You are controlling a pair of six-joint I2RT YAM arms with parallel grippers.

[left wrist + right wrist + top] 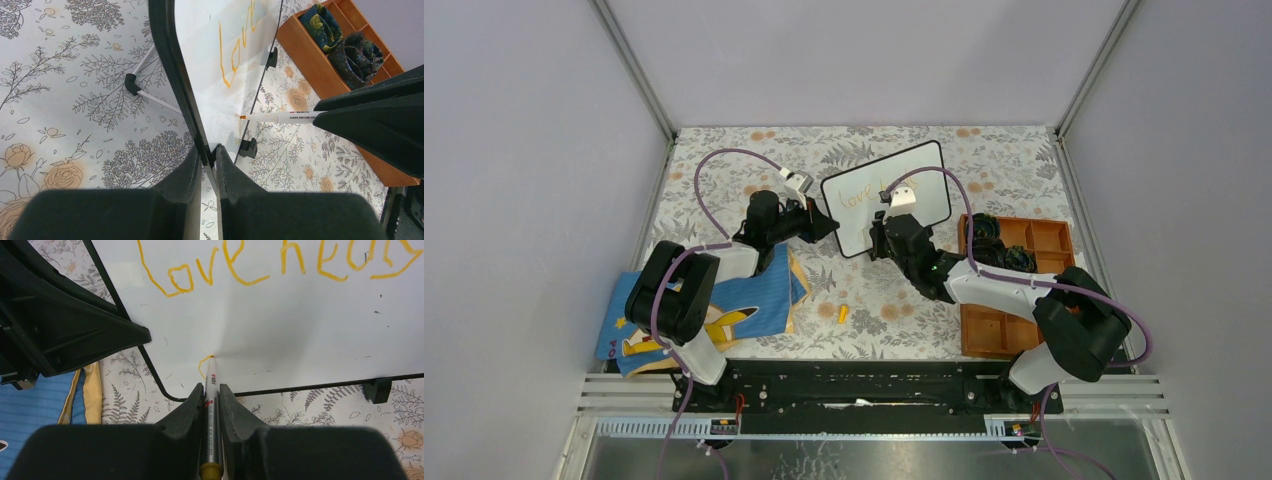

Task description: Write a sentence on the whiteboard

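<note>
The right claw is clenched on a white-barrelled marker, one finger pressed to each side of the barrel. A yellow end cap shows at the back of the grip. The orange tip points to 12 o'clock in the right wrist view and touches the whiteboard just inside its lower left corner, at the end of a short curved orange stroke. Above that stroke, along the board's upper part, runs the sentence. It is in thin orange handwriting that reads "Love" and then roughly "heals", with the last letters cut off by the edge of the view.

The left claw is clamped shut on the board's thin black frame. In the overhead view this grip sits at about 8 o'clock on the board, while the right claw comes in over the 6 o'clock edge. A small black foot shows under the lower frame.

The board lies toward 12 o'clock on the floral-printed tabletop. An orange compartment tray stands near the board at about 4 o'clock and holds dark patterned rolled cloths. A blue cartoon-printed cloth lies at about 8 o'clock, partly under the left arm. A small orange cap rests alone between 6 and 7 o'clock, apart from the board.
</note>
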